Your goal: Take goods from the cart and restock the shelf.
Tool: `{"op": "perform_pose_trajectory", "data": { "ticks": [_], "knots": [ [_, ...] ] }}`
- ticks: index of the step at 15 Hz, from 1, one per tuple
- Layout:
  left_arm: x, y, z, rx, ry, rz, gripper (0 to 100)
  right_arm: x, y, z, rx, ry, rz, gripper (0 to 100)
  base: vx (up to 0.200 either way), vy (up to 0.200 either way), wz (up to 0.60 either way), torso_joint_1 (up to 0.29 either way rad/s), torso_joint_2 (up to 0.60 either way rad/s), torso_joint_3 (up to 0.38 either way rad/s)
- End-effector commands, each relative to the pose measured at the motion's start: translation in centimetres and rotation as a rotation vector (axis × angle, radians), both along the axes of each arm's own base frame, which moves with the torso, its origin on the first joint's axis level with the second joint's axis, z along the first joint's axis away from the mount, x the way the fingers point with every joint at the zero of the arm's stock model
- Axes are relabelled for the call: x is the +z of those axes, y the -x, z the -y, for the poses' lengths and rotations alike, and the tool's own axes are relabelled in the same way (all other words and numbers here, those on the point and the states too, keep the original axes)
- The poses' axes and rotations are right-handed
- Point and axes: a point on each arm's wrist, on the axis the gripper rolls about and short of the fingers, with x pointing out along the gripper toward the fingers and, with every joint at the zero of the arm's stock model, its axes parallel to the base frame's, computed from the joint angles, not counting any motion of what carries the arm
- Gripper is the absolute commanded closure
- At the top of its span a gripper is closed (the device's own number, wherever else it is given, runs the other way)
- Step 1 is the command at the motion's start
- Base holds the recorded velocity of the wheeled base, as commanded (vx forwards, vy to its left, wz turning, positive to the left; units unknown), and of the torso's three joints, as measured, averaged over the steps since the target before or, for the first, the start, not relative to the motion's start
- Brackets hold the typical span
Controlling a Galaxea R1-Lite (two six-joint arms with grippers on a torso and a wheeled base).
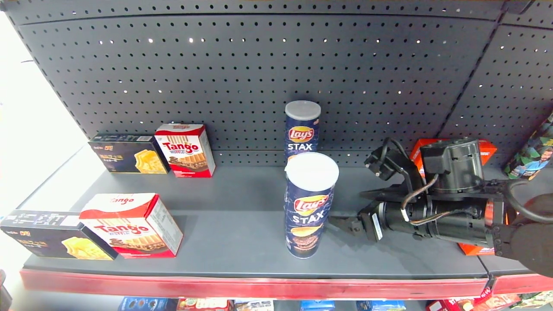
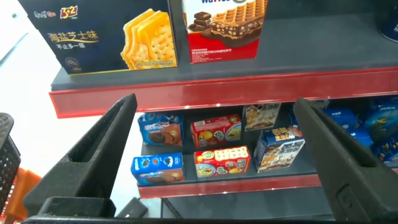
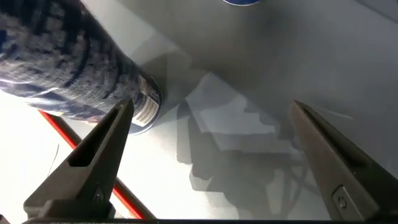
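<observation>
The right hand is lying low over the shelf, released, with its two fingers spread wide, gripping nothing and pointing toward 9 o'clock. Just beside its fingertips at 9 o'clock, the front can is standing upright near the shelf's front edge, with a white lid on top. In the right wrist view the can's base is resting on the shelf just past one finger, outside the gap between the two. At 12 o'clock from it, the rear can is standing upright against the pegboard and wearing a grey lid. At 12 o'clock from the right arm, an orange box is sitting by the pegboard, partly hidden. Well apart from the cans at 9 o'clock, four boxes are standing in two pairs. The back black box and the back wafer box are sitting side by side by the pegboard. The front black box and the front wafer box are sitting side by side at the front edge. The left hand is hanging released as well, its fingers wide apart with nothing between them, out in front of and below the shelf's red lip. Beyond it, small boxes are standing in rows on the lower shelf.
</observation>
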Motion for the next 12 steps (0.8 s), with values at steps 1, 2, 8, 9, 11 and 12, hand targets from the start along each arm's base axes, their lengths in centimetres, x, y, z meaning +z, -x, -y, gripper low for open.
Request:
{"op": "perform_pose_trajectory", "data": {
  "ticks": [1,2,8,9,11,12],
  "knots": [
    [0.0,0.0,0.0,0.000,0.000,-0.001,0,1.3,0.2,1.2,-0.033,-0.033,0.050,0,0.000,0.000,0.00,0.000,0.00,0.000],
    [0.0,0.0,0.0,0.000,0.000,0.000,0,2.1,0.5,2.0,-0.057,-0.050,0.079,0,0.000,0.000,0.00,0.000,0.00,0.000],
    [0.0,0.0,0.0,0.001,0.000,-0.001,0,5.8,11.6,14.0,-0.445,-0.162,0.334,0,0.000,0.000,0.00,0.000,0.00,0.000],
    [0.0,0.0,0.0,0.001,0.000,-0.001,0,4.2,15.0,15.4,-0.514,-0.162,0.366,0,0.000,0.000,0.00,0.000,0.00,0.000],
    [0.0,0.0,0.0,0.000,0.000,-0.001,0,-0.1,21.1,16.5,-0.599,-0.172,0.451,0,0.000,0.000,0.00,0.000,0.00,0.000],
    [0.0,0.0,0.0,0.000,0.000,-0.001,0,-1.4,22.1,16.6,-0.614,-0.169,0.453,0,0.000,0.000,0.00,0.000,0.00,0.000]
  ]
}}
